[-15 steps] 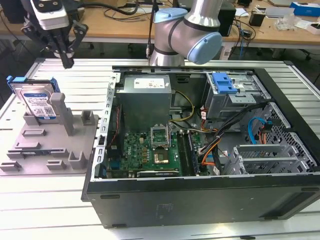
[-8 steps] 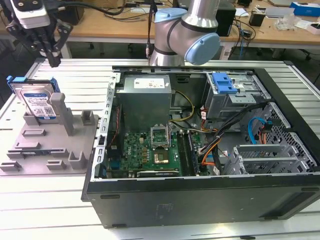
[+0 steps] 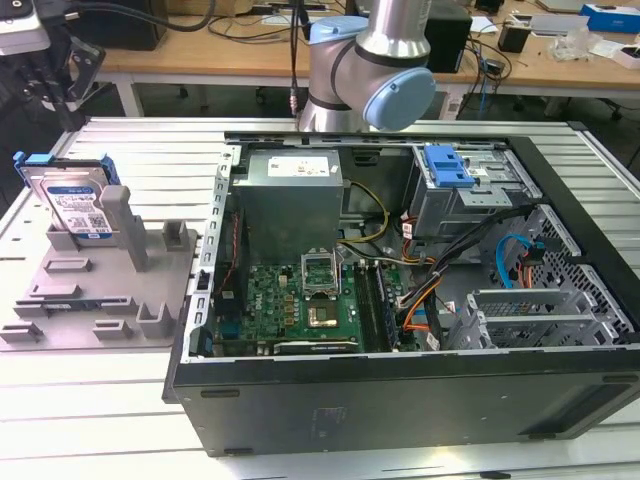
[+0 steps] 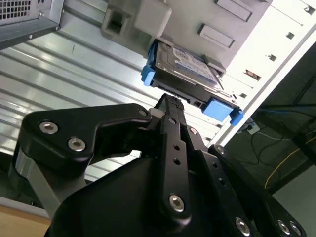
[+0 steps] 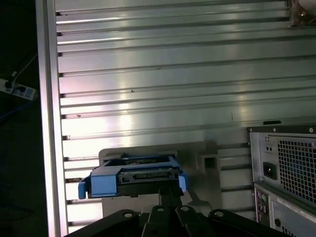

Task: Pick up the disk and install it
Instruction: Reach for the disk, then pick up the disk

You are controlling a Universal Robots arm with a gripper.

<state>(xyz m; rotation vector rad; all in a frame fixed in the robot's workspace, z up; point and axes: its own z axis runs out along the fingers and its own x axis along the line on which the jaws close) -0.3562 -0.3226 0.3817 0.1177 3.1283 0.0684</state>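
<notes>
The disk (image 3: 75, 205) is a silver drive with a white-and-blue label in a blue frame. It stands tilted on edge in a slot of the grey holder (image 3: 120, 290) at the exterior view's left. Both wrist views look along my black gripper (image 4: 170, 104) toward the disk (image 4: 185, 66). The fingertips sit together, a short way off its connector end, and nothing is between them. In the first wrist view the gripper (image 5: 170, 191) points at the right part of the disk (image 5: 133, 177) and is not touching it.
An open computer case (image 3: 400, 400) lies on the slatted metal table (image 3: 120, 150), at the exterior view's right of the holder. It holds a motherboard, cables and a drive cage (image 3: 470, 205) with a blue clip (image 3: 447, 165) on top. My arm's base (image 3: 370, 70) stands behind the case.
</notes>
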